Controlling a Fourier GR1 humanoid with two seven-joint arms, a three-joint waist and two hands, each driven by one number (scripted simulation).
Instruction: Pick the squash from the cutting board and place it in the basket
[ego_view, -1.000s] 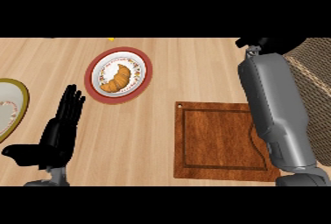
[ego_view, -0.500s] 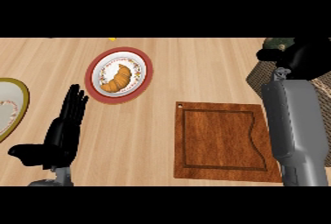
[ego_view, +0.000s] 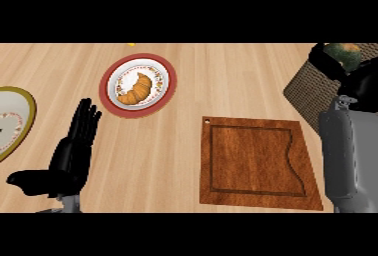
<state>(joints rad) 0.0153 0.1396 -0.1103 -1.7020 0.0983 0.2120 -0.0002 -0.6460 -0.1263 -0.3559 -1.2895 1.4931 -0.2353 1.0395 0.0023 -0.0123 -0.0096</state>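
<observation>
Right hand (ego_view: 353, 75) grips the squash (ego_view: 345, 50) — above the basket (ego_view: 306, 87).

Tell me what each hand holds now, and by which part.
Right hand curls round the squash from below, over the basket. Left hand holds nothing.

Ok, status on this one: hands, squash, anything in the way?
Right hand shut on squash, over the basket. Left hand open, resting low left. Cutting board bare. No visible obstruction.

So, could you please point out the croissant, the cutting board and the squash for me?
croissant (ego_view: 137, 89), head view, its middle.
cutting board (ego_view: 255, 160), head view, bare centre.
squash (ego_view: 345, 50), head view, visible top above the right hand (ego_view: 353, 75).
</observation>
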